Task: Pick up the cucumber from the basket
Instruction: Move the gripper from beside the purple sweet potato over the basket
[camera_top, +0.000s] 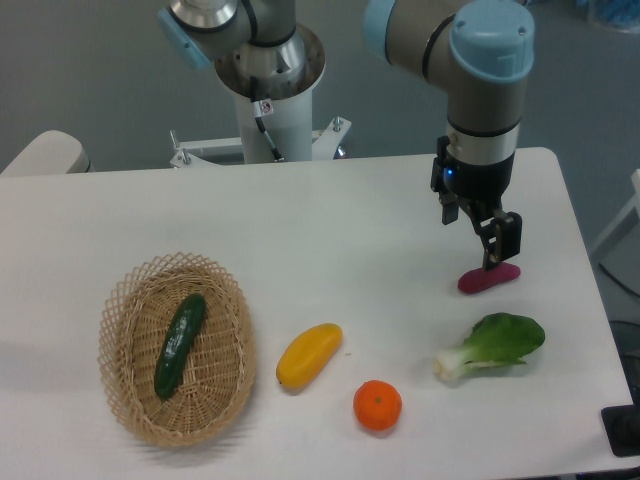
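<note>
White table (330, 230) under one arm (480, 90); small label on the arm's base, too small to read; one basket (122, 330) at front left, holding one cucumber (179, 344) laid along its length, well apart from the gripper (497, 262) at far right; gripper just above one purple vegetable (488, 278), jaw width impossible to tell; also one bok choy (495, 345), one yellow fruit (308, 355), one orange (377, 405).

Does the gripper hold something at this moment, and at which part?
Nothing is held. The gripper hangs just above the purple vegetable; the cucumber lies untouched in the basket.
</note>
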